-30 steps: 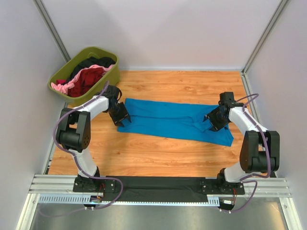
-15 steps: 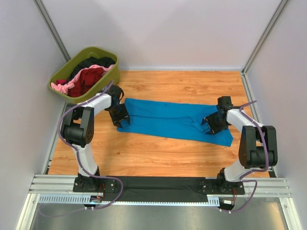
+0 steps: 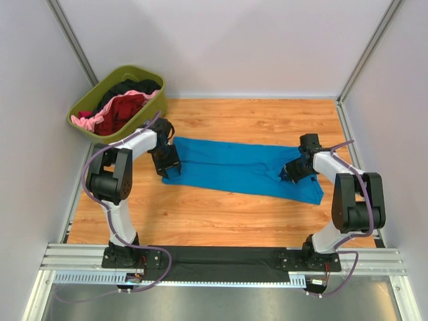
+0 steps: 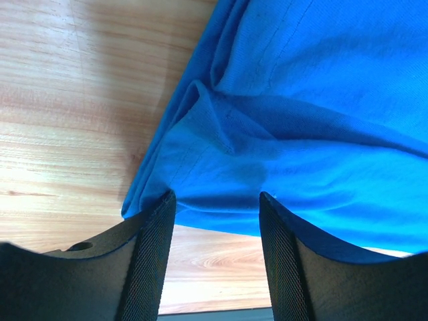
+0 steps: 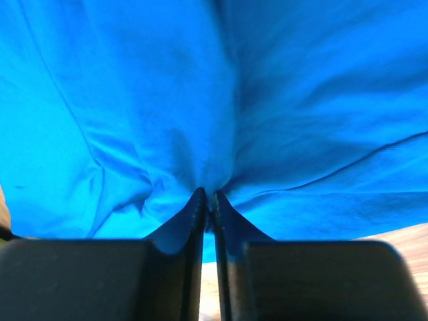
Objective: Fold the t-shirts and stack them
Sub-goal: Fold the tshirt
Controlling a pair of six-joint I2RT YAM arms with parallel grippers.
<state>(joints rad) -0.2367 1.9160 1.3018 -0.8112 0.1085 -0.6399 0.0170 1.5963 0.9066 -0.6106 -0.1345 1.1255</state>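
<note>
A bright blue t-shirt [image 3: 241, 167] lies folded lengthwise in a long strip across the wooden table. My left gripper [image 3: 170, 167] stands open at the strip's left end; in the left wrist view its fingertips [image 4: 160, 214] straddle the hem of the blue cloth [image 4: 281, 134], nothing pinched between them. My right gripper [image 3: 290, 172] sits on the strip's right end, shut on a fold of the blue t-shirt [image 5: 134, 100], which bunches into the closed jaws [image 5: 208, 195]. More t-shirts, dark red [image 3: 124, 108], pink and black, fill the tub.
An olive-green plastic tub [image 3: 155, 107] stands at the back left corner, just behind my left arm. White walls close in the table on three sides. Bare wood [image 3: 221, 214] lies between the shirt and the arm bases.
My right gripper has shut on the blue cloth and slid slightly left. My left gripper has edged onto the shirt's left end and stays open.
</note>
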